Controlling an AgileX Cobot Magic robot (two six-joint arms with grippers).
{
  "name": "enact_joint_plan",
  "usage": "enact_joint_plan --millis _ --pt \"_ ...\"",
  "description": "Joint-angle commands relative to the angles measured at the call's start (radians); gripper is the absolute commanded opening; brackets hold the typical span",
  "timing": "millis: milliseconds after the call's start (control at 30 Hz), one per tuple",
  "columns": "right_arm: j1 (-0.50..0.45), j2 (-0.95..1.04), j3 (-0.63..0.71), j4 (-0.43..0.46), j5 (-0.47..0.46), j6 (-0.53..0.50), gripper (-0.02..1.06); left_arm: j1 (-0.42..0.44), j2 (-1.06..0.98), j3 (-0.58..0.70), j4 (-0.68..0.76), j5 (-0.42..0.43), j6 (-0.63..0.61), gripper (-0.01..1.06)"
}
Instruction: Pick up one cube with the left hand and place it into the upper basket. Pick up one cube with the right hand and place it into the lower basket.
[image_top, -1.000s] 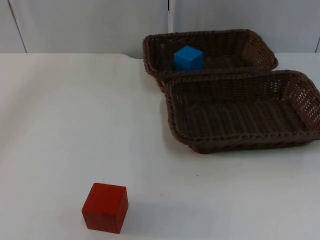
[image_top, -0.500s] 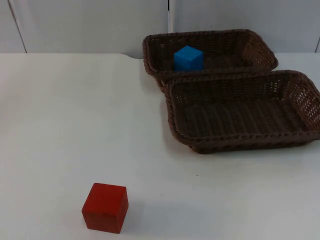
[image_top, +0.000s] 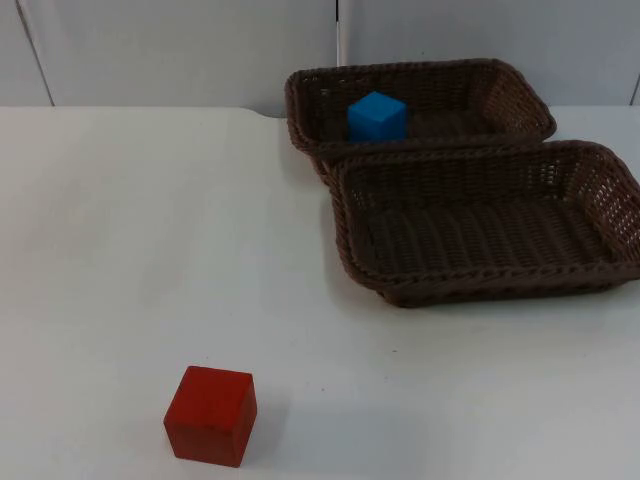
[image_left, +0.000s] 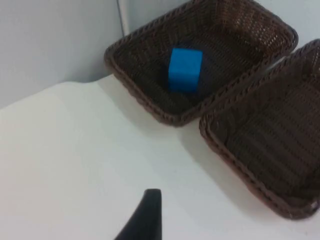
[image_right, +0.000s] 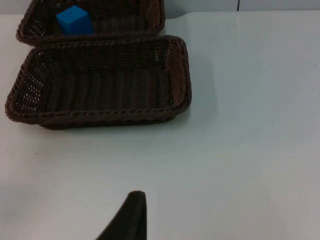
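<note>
Right gripper (image_right: 131, 220) opening cannot be told, and the hard red cube (image_top: 210, 415) at 7 o'clock should be held by 2 flat sides.

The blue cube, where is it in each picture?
Top view: the blue cube sits inside the upper basket, by the wall.
Left wrist view: blue cube inside that same basket.
Right wrist view: blue cube in it too.
Shared landmark: the lower basket, just in front.
</note>
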Motion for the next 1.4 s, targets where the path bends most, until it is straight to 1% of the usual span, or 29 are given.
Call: enact_joint_plan --millis 0,33,67,233,267,400,433,533,600,733,800,900,967,1000,1133,1233,1367 --pt "-0.007 -0.003 0.007 -0.003 -0.006 -0.005 1.05 -0.001 -0.057 0.053 0.002 -0.027 -0.004 0.92" --pt "-0.007 -0.003 0.007 -0.003 -0.006 -0.005 1.05 -0.001 -0.122 0.107 0.002 -0.024 -0.017 0.92" --pt "-0.007 -0.003 0.007 -0.003 -0.006 -0.005 1.05 -0.001 -0.122 0.107 0.002 -0.024 -0.017 0.92" --pt "-0.007 -0.003 0.007 -0.003 -0.006 -0.005 1.05 -0.001 -0.328 0.263 0.002 -0.020 -0.056 0.92" --pt "-0.007 -0.003 0.007 -0.003 -0.006 -0.005 1.05 -0.001 -0.328 0.263 0.002 -0.020 -0.056 0.92" --pt "-0.007 -0.003 0.007 -0.001 -0.006 0.001 1.05 -0.001 -0.514 0.374 0.002 -0.004 -0.063 0.92" --pt "-0.007 -0.003 0.007 -0.001 -0.006 0.001 1.05 -0.001 -0.514 0.374 0.002 -0.004 -0.063 0.92" --pt "-0.007 -0.003 0.007 -0.001 -0.006 0.001 1.05 -0.001 -0.661 0.425 0.002 0.026 -0.064 0.92" --pt "-0.007 -0.003 0.007 -0.001 -0.006 0.001 1.05 -0.001 -0.699 0.435 0.013 0.039 -0.064 0.92" --pt "-0.007 -0.003 0.007 -0.001 -0.006 0.001 1.05 -0.001 -0.837 0.439 0.068 0.108 -0.117 0.92" --pt "-0.007 -0.003 0.007 -0.001 -0.006 0.001 1.05 -0.001 -0.857 0.439 0.084 0.121 -0.138 0.92" --pt "-0.007 -0.003 0.007 -0.001 -0.006 0.001 1.05 -0.001 -0.911 0.439 0.170 0.168 -0.272 0.92" --pt "-0.007 -0.003 0.007 -0.001 -0.006 0.001 1.05 -0.001 -0.923 0.439 0.204 0.196 -0.319 0.92" --pt "-0.007 -0.003 0.007 -0.001 -0.006 0.001 1.05 -0.001 -0.923 0.439 0.204 0.196 -0.319 0.92" --pt "-0.007 -0.003 0.007 -0.001 -0.006 0.001 1.05 -0.001 -0.930 0.441 0.239 0.241 -0.327 0.92" --pt "-0.007 -0.003 0.007 -0.001 -0.006 0.001 1.05 -0.001 -0.930 0.446 0.252 0.250 -0.327 0.92" --pt "-0.007 -0.003 0.007 -0.001 -0.006 0.001 1.05 -0.003 -0.933 0.492 0.238 0.244 -0.327 0.92"
